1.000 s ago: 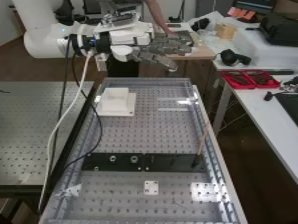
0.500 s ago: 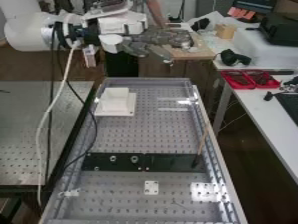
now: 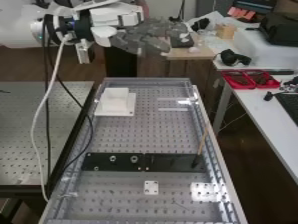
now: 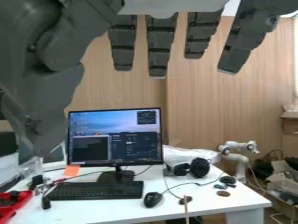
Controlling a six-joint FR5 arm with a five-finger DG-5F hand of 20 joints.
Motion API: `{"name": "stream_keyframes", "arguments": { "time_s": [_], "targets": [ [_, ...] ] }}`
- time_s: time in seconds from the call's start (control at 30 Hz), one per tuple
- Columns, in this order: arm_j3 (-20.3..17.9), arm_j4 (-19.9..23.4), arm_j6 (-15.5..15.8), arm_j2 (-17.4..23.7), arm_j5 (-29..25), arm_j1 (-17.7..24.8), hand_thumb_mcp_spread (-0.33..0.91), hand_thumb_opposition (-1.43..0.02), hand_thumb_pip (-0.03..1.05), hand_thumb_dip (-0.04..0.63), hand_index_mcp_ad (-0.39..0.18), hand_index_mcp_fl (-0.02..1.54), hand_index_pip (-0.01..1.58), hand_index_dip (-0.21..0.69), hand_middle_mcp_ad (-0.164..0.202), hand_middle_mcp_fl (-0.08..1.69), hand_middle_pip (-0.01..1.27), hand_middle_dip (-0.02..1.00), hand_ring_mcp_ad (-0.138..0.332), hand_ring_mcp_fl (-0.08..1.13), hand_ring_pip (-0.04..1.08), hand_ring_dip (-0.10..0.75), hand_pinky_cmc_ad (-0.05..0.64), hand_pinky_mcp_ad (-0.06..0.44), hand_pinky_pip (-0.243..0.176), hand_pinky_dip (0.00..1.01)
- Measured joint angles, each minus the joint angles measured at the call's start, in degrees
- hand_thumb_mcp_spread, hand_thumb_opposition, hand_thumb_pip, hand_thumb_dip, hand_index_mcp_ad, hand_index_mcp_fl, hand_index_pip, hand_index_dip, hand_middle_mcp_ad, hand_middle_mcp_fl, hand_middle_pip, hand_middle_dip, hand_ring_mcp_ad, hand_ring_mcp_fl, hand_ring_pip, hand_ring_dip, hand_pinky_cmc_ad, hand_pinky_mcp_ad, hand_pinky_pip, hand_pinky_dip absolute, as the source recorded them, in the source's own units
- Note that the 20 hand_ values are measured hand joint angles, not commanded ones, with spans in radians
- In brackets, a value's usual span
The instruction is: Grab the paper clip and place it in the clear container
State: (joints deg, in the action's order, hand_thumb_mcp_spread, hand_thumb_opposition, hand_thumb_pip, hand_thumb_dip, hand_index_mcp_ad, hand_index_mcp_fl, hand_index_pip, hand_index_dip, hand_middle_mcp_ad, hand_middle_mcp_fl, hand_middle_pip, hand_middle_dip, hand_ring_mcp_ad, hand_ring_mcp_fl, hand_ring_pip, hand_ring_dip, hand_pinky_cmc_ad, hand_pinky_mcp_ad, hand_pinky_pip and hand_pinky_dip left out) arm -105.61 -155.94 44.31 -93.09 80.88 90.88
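You cannot confirm the paper clip; the candidate is a thin mark (image 3: 179, 204) low and just right of centre in the high view, on the perforated plate (image 3: 133, 135), unchanged across the frames. If it is the clip, its long axis slants from upper left to lower right; which end leads cannot be told. The clear container cannot be identified with certainty. Your hand (image 3: 141, 37) has shifted leftward at the top of the frame, fingers (image 4: 159, 45) extended, nothing seen in their grasp. Finding: pick apparently not made; confirm the clip before lowering
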Motion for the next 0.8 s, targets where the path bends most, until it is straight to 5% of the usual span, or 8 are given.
{"name": "stream_keyframes", "arguments": {
  "time_s": [0.8],
  "targets": [
    [1.47, -0.08, -0.38, -1.01, 5.05, -2.41, 0.17, -0.79, 0.57, 0.157, -0.129, 0.17, 0.15, -0.077, 0.035, 0.14, 0.16, 0.19, 0.14, -0.03, 0.08, 0.059, 0.283, 0.265, -0.063, 0.35]
  ]
}}
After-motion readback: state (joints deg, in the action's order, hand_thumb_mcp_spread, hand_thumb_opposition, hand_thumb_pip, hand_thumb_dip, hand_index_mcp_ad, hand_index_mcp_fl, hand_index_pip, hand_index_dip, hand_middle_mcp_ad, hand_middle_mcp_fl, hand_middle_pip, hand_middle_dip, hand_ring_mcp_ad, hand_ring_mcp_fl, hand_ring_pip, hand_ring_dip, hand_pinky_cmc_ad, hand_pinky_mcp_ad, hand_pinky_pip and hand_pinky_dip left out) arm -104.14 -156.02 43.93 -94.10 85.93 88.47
